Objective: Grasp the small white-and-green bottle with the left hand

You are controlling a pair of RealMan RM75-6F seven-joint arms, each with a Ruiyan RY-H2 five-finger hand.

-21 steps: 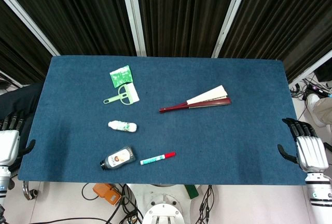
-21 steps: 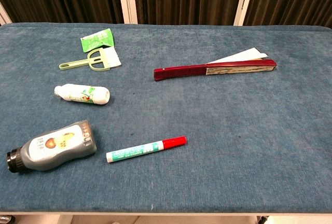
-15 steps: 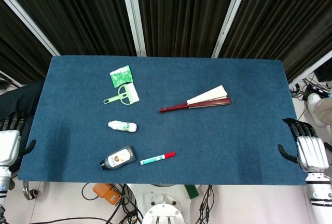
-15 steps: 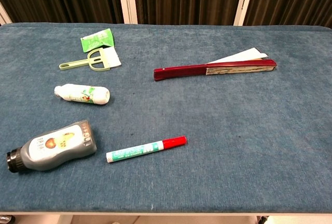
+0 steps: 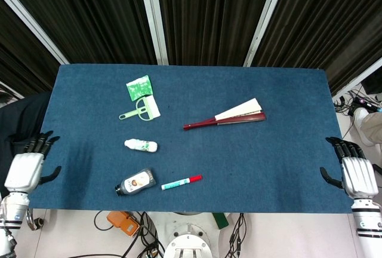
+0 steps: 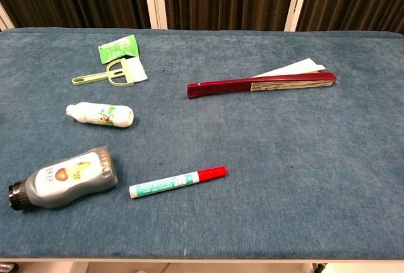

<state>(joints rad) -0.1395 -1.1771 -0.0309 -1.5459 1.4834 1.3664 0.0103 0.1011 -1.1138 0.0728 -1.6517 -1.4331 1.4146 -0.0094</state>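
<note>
Presently my left hand point(image 5: 25, 168) sits at the left edge of the blue table point(image 5: 274, 150), palm down, fingers spread apart and holding nothing. It lies well apart from the small white-and-green bottle point(image 5: 141, 145), with bare cloth between us. My right hand point(image 5: 353, 173) rests at the table's right edge, likewise empty with fingers apart. Neither hand shows in the chest view.

The small white-and-green bottle lies on its side in the left half of the table, its long axis roughly left to right point(image 6: 100, 114). In the chest view its narrow end points left.

Nearer the front edge, a grey bottle point(image 5: 136, 182) with a dark cap lies on its side, cap toward the left point(image 6: 62, 178). Just to its right lies a marker point(image 5: 181, 181) with a red cap, red end to the right point(image 6: 177, 182).

Behind the small bottle, a pale green comb-like tool point(image 5: 139, 111) lies flat, touching a green sachet point(image 5: 138, 86) behind it.

A folded fan point(image 5: 227, 117) with dark red ribs lies right of centre, partly opened at its right end point(image 6: 262, 83).
</note>
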